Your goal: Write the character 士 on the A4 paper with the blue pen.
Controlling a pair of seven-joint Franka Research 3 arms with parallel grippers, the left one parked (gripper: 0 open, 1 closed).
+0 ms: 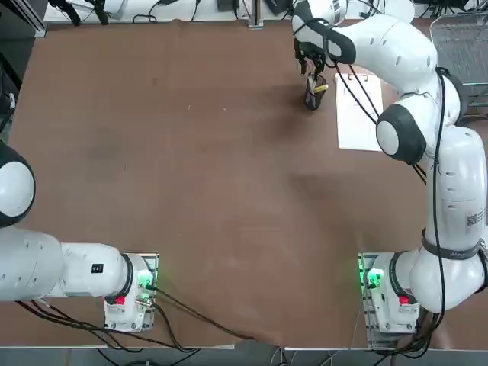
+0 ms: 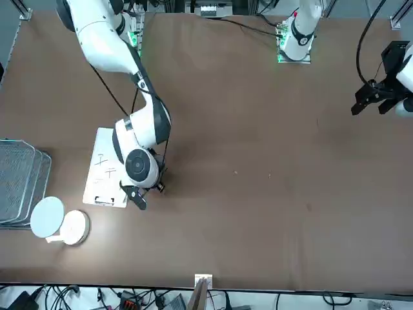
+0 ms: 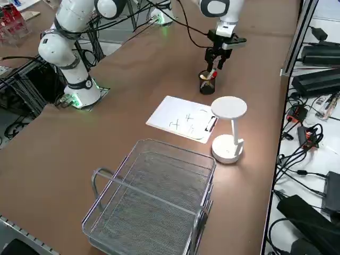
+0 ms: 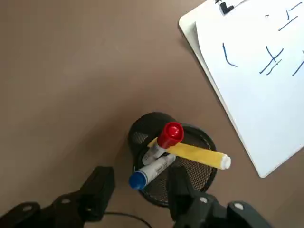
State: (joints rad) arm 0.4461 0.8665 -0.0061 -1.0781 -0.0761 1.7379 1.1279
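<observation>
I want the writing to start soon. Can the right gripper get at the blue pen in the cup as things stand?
Probably yes. The right gripper hangs open just above the pen cup, and the blue pen leans out between its fingers; the red-capped pen and yellow pen crowd close.

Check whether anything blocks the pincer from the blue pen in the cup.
Nothing visible does. In the wrist view the right pincer hovers over the pen cup, fingers apart on either side of the blue pen. The red pen and yellow pen lie close beside it in the cup but not across its capped end.
</observation>
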